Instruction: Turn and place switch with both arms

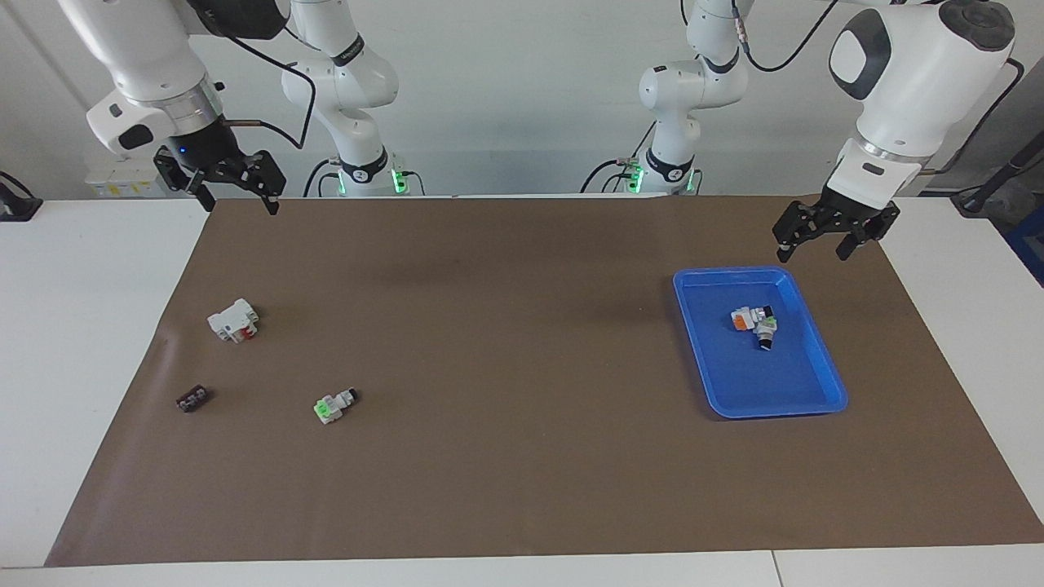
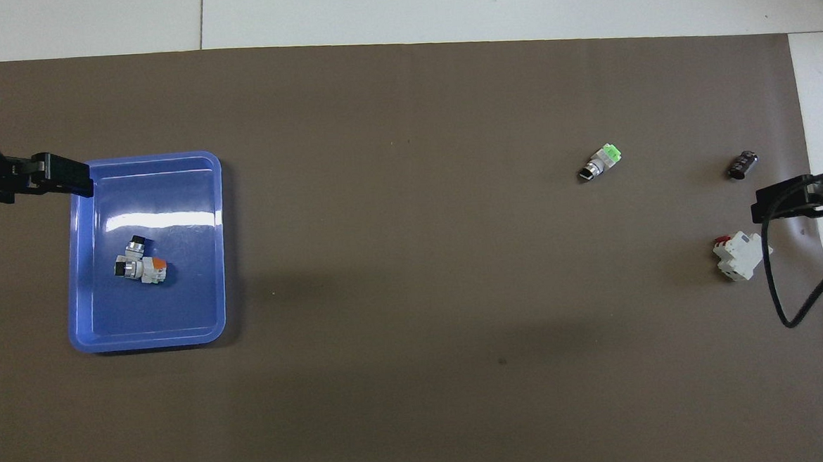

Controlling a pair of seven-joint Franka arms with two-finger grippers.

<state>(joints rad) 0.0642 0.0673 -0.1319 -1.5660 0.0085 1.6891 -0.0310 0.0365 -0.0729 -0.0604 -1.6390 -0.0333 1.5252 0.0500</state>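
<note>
Right gripper (image 1: 236, 189): hung in the upper left of the facing view, over the mat's corner, fingers spread wide and holding nothing; in the overhead view it showed at the right edge (image 2: 797, 200).
Left gripper (image 1: 825, 236): hung in the upper right of the facing view, over the mat just above the tray's top corner, fingers spread wide and empty; in the overhead view it entered from the left edge (image 2: 56, 175).
Blue tray (image 1: 816, 403): lay right of centre in the facing view, toward the left arm's end of the table, a shallow blue plastic rectangle with rounded corners and a glare streak on its floor.
Tray contents: two small switches (image 1: 754, 322) lay touching each other on the tray floor, one with an orange face.
White block (image 1: 233, 319): lay at centre left of the facing view, white with red parts, nearest the robots of the three loose parts.
Switch (image 1: 335, 404): lay on its side on the mat, lower left of the facing view, bright green end and black knob, well apart from the tray, farther from the robots than the white block.
Dark part (image 1: 192, 399): small and blackish, lay beside the switch toward the right arm's end.
Surface: a brown mat (image 1: 522, 456) covered most of a white table (image 1: 73, 326).
Room: plain pale wall; green lights glowed at both arm bases.
Writing: none could be read.
</note>
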